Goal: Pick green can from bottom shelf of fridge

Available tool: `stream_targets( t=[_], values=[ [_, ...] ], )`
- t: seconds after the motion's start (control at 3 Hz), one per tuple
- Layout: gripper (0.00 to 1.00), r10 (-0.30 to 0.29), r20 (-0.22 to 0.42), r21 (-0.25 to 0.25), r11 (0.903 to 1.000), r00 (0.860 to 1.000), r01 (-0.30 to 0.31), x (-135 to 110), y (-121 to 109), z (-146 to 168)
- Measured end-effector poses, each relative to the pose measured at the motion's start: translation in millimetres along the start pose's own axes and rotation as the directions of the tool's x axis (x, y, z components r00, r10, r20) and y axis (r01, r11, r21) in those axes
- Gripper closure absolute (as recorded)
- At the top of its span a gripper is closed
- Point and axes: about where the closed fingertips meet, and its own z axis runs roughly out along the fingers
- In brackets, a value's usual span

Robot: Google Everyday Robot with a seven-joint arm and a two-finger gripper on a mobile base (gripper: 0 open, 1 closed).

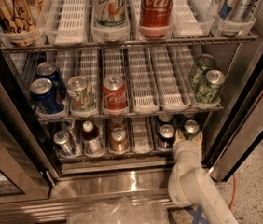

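Observation:
The fridge (243, 97) stands open with several wire shelves of drinks. On the bottom shelf (141, 139), in the far right lane, stands the small dark green can (191, 126) with a silver top. My gripper (188, 138) reaches in at that lane, right at the front of the green can, and its white wrist (187, 155) covers the can's lower part. The white arm (194, 185) comes up from the bottom right.
The bottom shelf also holds a dark can (166, 135), a brown can (119, 140), a dark bottle (90, 137) and a silver can (64, 142). The middle shelf carries pale green patterned cans (208, 85), a red can (114, 94) and blue cans (45, 94). A crumpled plastic bag (117, 211) lies on the floor.

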Motion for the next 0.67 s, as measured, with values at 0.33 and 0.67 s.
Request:
stream_targets(
  t=[0.33,0.67],
  values=[
    [1.00,0.000,0.000,0.000,1.0000,1.000,0.000,0.0,0.0,0.0],
    [1.00,0.000,0.000,0.000,1.0000,1.000,0.000,0.0,0.0,0.0]
  ],
)
